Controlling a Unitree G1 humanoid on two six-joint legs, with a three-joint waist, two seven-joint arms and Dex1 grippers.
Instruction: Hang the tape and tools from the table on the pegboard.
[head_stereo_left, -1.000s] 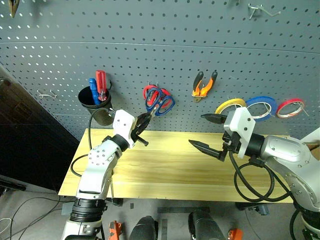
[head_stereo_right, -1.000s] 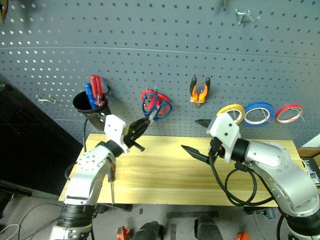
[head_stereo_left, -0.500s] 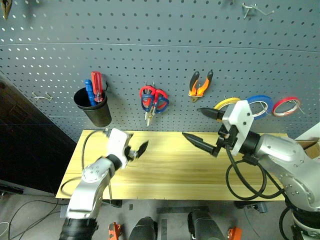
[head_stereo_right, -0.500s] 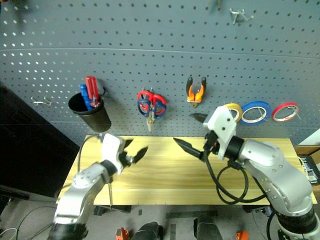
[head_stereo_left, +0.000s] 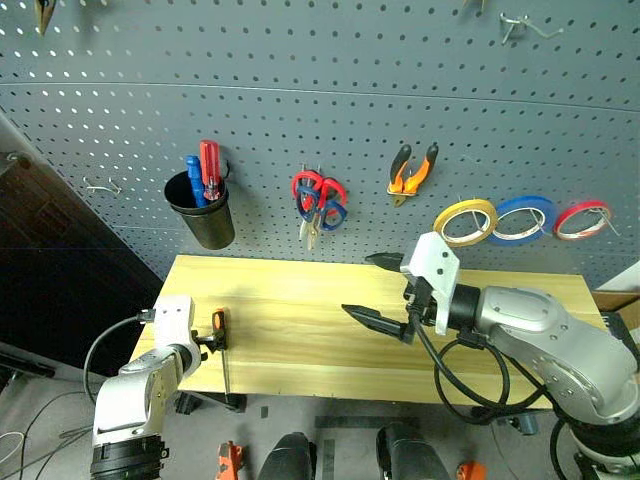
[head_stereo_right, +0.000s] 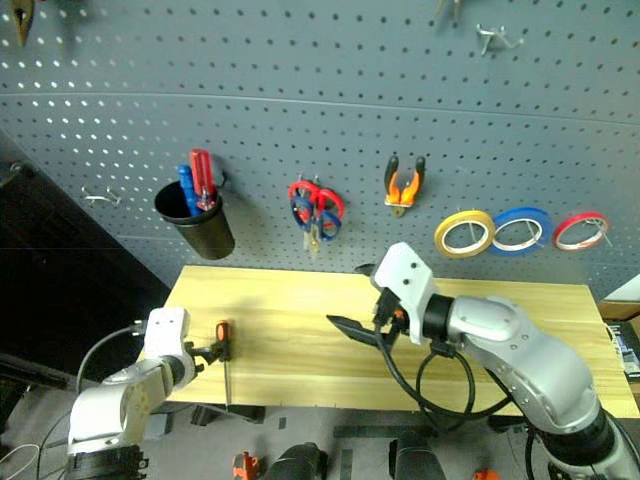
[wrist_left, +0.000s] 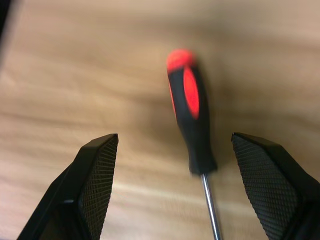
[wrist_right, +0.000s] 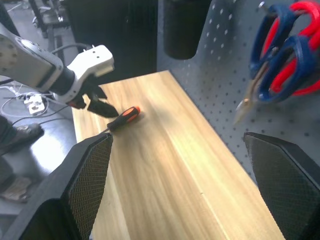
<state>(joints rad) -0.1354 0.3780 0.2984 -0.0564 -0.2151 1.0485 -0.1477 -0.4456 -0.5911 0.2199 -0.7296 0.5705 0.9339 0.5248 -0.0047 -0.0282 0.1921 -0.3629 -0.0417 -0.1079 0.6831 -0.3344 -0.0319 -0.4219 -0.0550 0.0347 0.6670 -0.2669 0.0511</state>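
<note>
The black-orange screwdriver (head_stereo_left: 218, 326) lies on the table (head_stereo_left: 300, 335) near its left end, shaft toward the front edge. My left gripper (head_stereo_left: 205, 340) is open right beside its handle. In the left wrist view the handle (wrist_left: 190, 116) lies on the wood between the spread fingers (wrist_left: 97, 180). My right gripper (head_stereo_left: 357, 284) hovers open and empty over the table's middle. On the pegboard (head_stereo_left: 320, 90) hang the yellow tape (head_stereo_left: 465, 221), the orange-black pliers (head_stereo_left: 411, 173) and the blue-handled scissors (head_stereo_left: 326, 213), which overlap a red-handled pair.
A black cup (head_stereo_left: 203, 215) with a red and a blue screwdriver hangs on the board at the left. Blue tape (head_stereo_left: 522, 218) and red tape (head_stereo_left: 583, 218) hang to the right of the yellow roll. Bare hooks (head_stereo_left: 100, 186) stand at the far left.
My left gripper was shut up at the scissors on the board; it has opened and dropped down-left to the screwdriver. The right gripper has drifted a little left.
</note>
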